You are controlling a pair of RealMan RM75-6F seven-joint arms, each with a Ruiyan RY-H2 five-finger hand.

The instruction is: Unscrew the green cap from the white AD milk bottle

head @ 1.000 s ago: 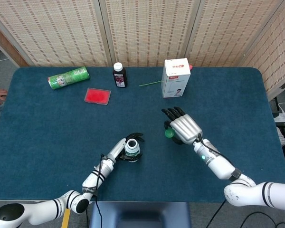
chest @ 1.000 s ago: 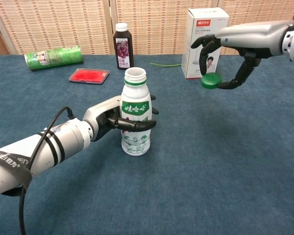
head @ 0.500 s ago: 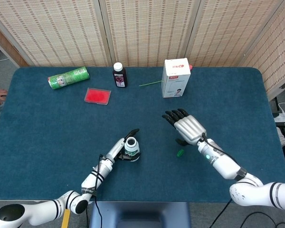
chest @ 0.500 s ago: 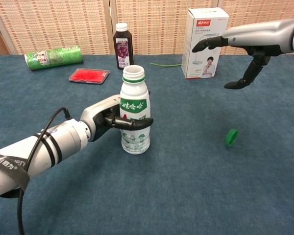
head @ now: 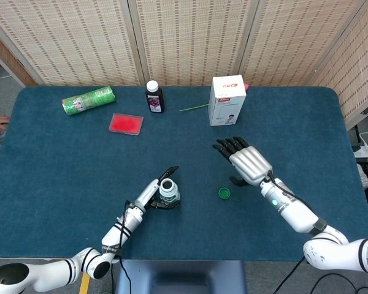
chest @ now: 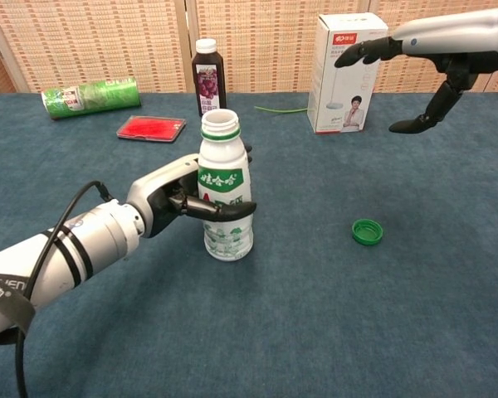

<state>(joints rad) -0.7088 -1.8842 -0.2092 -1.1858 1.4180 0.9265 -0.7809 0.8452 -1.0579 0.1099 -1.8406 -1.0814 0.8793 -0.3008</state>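
The green cap (chest: 367, 231) now lies flat on the tabletop (chest: 382, 332), dropped from the right hand (head: 249, 163), whose fingers are spread and empty. The left hand (chest: 176, 201) still grips the uncapped bottle (chest: 225, 199), so the unscrewing looks done.

cap (chest: 367, 231) lies on table (chest: 332, 332), right of bottle (chest: 225, 195) (well apart).

Bottle (chest: 225, 199) in my left hand (chest: 173, 196): glossy white plastic. Cap (chest: 367, 231): green plastic. Table (chest: 332, 332): matt blue cloth.

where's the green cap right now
The green cap lies open side up on the table, to the right of the milk bottle in the chest view, below the open right hand.
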